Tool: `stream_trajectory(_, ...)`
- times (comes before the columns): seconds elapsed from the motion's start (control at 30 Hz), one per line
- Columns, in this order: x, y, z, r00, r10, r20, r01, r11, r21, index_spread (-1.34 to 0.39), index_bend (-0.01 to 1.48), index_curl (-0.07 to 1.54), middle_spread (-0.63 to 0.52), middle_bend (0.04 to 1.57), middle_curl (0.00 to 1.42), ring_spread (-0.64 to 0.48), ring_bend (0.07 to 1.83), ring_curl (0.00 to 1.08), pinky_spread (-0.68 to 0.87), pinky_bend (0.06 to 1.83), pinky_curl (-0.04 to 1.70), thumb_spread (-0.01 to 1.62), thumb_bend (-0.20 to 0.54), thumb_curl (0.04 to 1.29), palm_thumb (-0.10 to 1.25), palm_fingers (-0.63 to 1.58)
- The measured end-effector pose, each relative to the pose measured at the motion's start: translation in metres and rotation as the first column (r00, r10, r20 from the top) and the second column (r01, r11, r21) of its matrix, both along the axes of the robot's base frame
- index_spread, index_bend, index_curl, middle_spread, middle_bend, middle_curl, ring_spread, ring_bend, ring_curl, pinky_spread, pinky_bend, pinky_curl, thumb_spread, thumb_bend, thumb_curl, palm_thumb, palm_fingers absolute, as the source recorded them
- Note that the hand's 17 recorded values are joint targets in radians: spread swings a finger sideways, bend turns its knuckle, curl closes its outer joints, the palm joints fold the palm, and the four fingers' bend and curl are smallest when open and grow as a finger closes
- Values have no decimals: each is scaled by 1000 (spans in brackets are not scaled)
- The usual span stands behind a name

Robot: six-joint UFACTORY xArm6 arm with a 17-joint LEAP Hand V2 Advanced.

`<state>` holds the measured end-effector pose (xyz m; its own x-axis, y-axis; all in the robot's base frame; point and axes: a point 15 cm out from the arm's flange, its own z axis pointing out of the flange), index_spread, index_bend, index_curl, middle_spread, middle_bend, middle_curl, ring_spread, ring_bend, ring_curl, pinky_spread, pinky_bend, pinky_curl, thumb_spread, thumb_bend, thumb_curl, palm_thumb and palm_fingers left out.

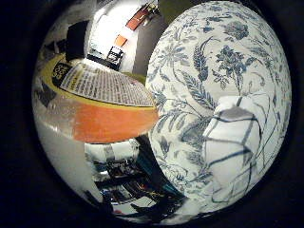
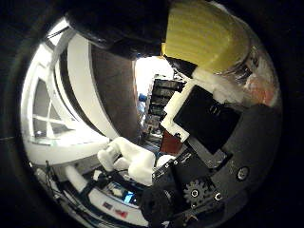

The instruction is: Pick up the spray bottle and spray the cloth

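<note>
The spray bottle (image 1: 106, 100) fills much of the right little finger side palm view, close against the palm. It has a printed yellow and white label above an orange band. White parts of my right hand (image 1: 109, 152) curl beside its orange part. In the right thumb side palm view a yellow part of the bottle (image 2: 204, 36) sits against the black and white fingers (image 2: 204, 116), with an orange bit beside them. The cloth (image 1: 233, 142), white with dark grid lines, lies crumpled on the table, away from the bottle.
The table is covered by a white tablecloth with a dark blue floral print (image 1: 214, 57). Beyond its edge lie room furniture and shelves (image 1: 119, 47). The right thumb side palm view shows a bright window (image 2: 43, 114) and the hand's geared base (image 2: 195, 195).
</note>
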<state>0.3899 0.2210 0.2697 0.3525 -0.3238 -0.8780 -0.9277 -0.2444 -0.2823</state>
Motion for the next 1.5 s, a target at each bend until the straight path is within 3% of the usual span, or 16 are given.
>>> stream_trajectory(0.27, 5, 3, -31, 998, 66, -9, -67, 993, -101, -164, 1186, 638, -86, 1340, 580, -144, 1449, 555, -241, 1027, 1175, 958, -16, 703, 1052, 1225)
stream_trajectory(0.67, 13, 11, -73, 995, 81, -56, -91, 976, -196, -159, 1176, 642, -79, 1344, 581, -148, 1445, 551, -239, 1017, 1158, 944, -20, 717, 996, 1220)
stream_trajectory(0.87, 15, 13, -84, 995, 70, -65, -82, 974, -211, -167, 1065, 632, -86, 1302, 572, -149, 1429, 541, -261, 1022, 1086, 839, -32, 718, 925, 1187)
stream_trajectory(1.0, 13, 15, -83, 995, 78, -62, -90, 973, -212, -215, 817, 614, -105, 1245, 567, -168, 1347, 523, -310, 1055, 999, 682, -38, 726, 889, 1031)
stream_trajectory(1.07, 13, 15, -79, 995, 82, -50, -91, 972, -214, -251, 613, 605, -147, 1148, 562, -194, 1328, 529, -370, 1085, 942, 612, -36, 727, 883, 838)
stream_trajectory(1.2, 14, 13, -69, 996, 89, -24, -92, 971, -221, -352, 321, 530, -184, 1012, 559, -242, 1301, 521, -462, 1058, 853, 699, -27, 697, 875, 515)
stream_trajectory(1.3, 16, 5, -63, 996, 90, -4, -88, 968, -236, -374, 304, 522, -198, 947, 557, -252, 1275, 521, -432, 952, 820, 830, -27, 658, 851, 379)
stream_trajectory(1.37, 18, -2, -60, 996, 88, 7, -83, 965, -247, -382, 326, 517, -201, 916, 560, -252, 1203, 502, -341, 835, 791, 916, -29, 617, 824, 276)
stream_trajectory(1.5, 20, -18, -56, 996, 84, 20, -75, 958, -276, -343, 363, 516, -171, 815, 532, -158, 998, 442, -76, 801, 776, 969, -35, 562, 767, 137)
